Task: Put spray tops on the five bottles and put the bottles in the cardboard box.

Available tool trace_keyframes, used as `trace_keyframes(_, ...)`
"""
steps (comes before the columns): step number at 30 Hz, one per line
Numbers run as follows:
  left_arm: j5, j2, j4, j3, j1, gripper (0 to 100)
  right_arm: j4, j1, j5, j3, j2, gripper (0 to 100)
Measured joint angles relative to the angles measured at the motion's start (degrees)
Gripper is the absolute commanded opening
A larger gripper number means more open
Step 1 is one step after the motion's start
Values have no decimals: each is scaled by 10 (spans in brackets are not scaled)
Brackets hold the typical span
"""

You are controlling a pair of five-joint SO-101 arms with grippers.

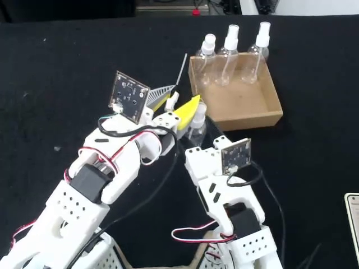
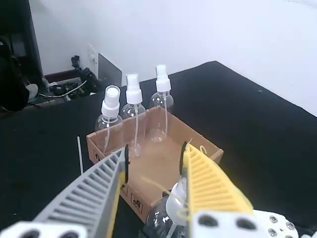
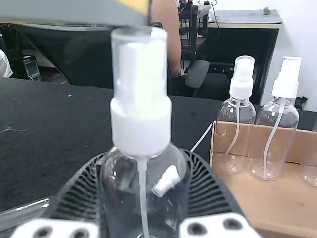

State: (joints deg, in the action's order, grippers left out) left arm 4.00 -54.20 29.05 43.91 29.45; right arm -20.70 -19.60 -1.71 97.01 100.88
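High view: cardboard box near bench far edge, right of middle. Three bottles, spray tops on, upright in row along box's far wall. Fourth bottle upright just outside box's near-left corner. Thin white tube lying by box's far-left corner.

Left wrist view: left gripper jaws wide apart, gripping nothing; fourth bottle's spray top low between them, beside yellow finger.

Right wrist view: right gripper black jaws closed round fourth bottle's body; spray top seated on neck.

Left jaws spread apart over spray-topped bottle; three topped bottles upright in cardboard box.
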Motion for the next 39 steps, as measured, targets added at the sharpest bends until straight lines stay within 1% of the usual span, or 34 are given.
trace_keyframes(3, -3, 0, 1, -12, -9, 188, 0, 0, 0, 0, 0, 18)
trace_keyframes(8, -4, 1, 8, -53, -78, 188, 0, -2, 0, 0, 0, 18)
trace_keyframes(11, -4, -15, 58, -86, -125, 188, 0, -2, 0, 0, 0, 18)
trace_keyframes(14, -4, -57, 125, -103, -169, 188, 0, -1, 0, 0, 0, 18)
trace_keyframes(17, -4, -115, 190, -98, -236, 190, 0, 33, -1, 0, 0, 18)
trace_keyframes(19, -4, -161, 219, -69, -288, 190, 0, 67, -1, -4, 0, 18)
trace_keyframes(24, -4, -244, 223, 86, -384, 188, 0, 137, -1, -31, 1, 18)
trace_keyframes(26, -4, -276, 197, 147, -395, 188, 3, 156, -1, -42, 1, 17)
trace_keyframes(31, -4, -348, 124, 305, -397, 188, 48, 176, -1, -56, 1, 17)
trace_keyframes(36, -4, -409, 109, 390, -397, 188, 62, 177, -1, -86, 0, 17)
trace_keyframes(39, -4, -433, 105, 433, -397, 188, 63, 177, -1, -126, -29, 17)
